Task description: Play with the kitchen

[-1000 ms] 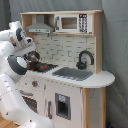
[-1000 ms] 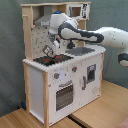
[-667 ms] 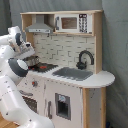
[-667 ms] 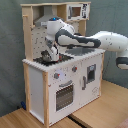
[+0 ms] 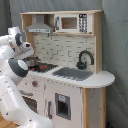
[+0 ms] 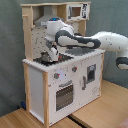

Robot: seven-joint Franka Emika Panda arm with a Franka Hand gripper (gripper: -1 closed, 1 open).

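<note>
The kitchen (image 5: 75, 90) (image 6: 60, 85) is a tall white and light-wood toy with a grey hood (image 5: 39, 25), a black faucet (image 5: 85, 59), a sink (image 5: 72, 74) and an oven door (image 6: 64, 95). Its black stovetop (image 5: 45, 66) (image 6: 62, 58) has red burners. My gripper (image 6: 51, 52) hangs low over the stovetop, close to a small dark pot-like thing (image 6: 46, 57). In the first exterior view my white arm (image 5: 15, 55) hides most of the gripper.
A microwave (image 5: 70, 22) sits in the upper shelf, and the white tile-patterned back (image 6: 36, 40) rises behind the stovetop. Knobs (image 6: 57, 76) line the front above the oven. The kitchen stands on a wooden floor (image 6: 100, 110), with grey curtains behind.
My arm has shifted slightly toward the second exterior view's left and stays over the stovetop. The kitchen itself has not moved.
</note>
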